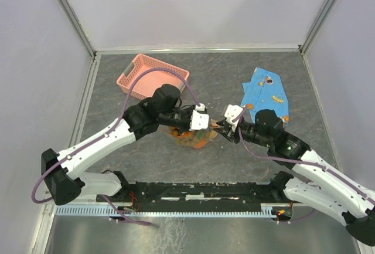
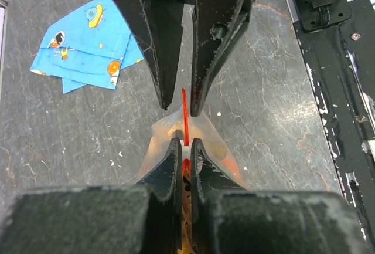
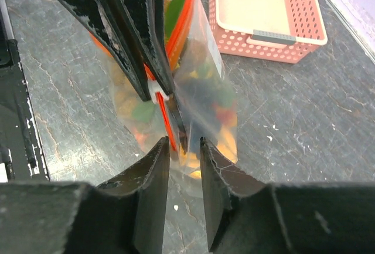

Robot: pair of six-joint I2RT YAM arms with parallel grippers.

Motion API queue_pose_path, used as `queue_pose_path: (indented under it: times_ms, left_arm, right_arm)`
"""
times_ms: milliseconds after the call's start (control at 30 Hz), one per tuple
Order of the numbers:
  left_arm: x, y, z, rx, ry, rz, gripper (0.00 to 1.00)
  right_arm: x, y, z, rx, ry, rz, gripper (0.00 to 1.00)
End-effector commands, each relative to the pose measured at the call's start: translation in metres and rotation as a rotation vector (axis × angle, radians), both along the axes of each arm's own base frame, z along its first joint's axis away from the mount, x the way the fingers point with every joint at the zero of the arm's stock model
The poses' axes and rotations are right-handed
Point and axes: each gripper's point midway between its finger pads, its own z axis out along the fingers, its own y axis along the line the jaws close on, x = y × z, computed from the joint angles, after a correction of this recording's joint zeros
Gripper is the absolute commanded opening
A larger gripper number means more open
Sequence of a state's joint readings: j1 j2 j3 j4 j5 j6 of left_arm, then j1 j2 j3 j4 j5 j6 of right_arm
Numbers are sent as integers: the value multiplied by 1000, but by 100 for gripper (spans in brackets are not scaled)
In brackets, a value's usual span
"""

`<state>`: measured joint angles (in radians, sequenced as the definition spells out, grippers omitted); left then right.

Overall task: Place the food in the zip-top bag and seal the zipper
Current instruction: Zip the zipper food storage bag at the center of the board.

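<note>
The left arm reaches in from 7 o'clock, and the left gripper (image 2: pixel 185 147) is clamped on the zipper (image 2: pixel 184 107) atop the zip-top bag (image 3: pixel 205 84). The bag sits mid-table and holds the food (image 3: pixel 225 139). The right arm comes in from 4 o'clock, and the right gripper (image 3: pixel 185 145) has its jaws parted astride the strip. On the grey marbled table (image 1: pixel 246 166), a pink basket (image 1: pixel 164 63) lies at 11 o'clock and a blue cloth (image 1: pixel 266 92) at 2, with pale walls (image 1: pixel 193 7) around.

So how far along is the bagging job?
Done: the food is inside the zip-top bag. In hand: the left tool is shut on the zipper at its white slider, and the right tool stands open around the strip. Left: finish the seal. How much is closed can't be told.
</note>
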<state>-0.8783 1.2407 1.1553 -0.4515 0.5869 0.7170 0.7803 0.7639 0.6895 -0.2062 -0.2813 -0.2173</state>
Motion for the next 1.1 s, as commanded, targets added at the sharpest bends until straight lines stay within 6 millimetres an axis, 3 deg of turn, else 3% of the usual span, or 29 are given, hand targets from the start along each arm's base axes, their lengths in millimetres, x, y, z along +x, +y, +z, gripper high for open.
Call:
queue_pose_path:
  times_ms: [0,67,133,233,267,367,500,700,1067]
  left_arm:
    - [-5,-3,12,-45,31,-15,3]
    - [-5,-4,12,-45,34,-16,3]
    - [-5,-6,13,-50,38,-15,4]
    - [-3,-6,20,-80,51,19,22]
    - [-1,-4,24,-95,55,46,28]
    - [6,2,37,-153,63,145,40]
    - [17,20,50,-210,84,314,46]
    - [38,53,49,-228,4,520,60]
    - [52,41,20,-123,-34,494,71]
  right_arm:
    - [3,17,35,52,-69,73,36]
    - [4,22,35,50,-67,92,35]
    - [6,26,36,51,-67,103,28]
    - [10,29,35,51,-70,97,4]
    - [11,29,34,48,-68,94,2]
    - [13,28,31,42,-71,90,2]
    - [15,26,29,35,-78,78,2]
    - [13,28,25,29,-65,94,2]
    - [14,31,27,23,-70,107,2]
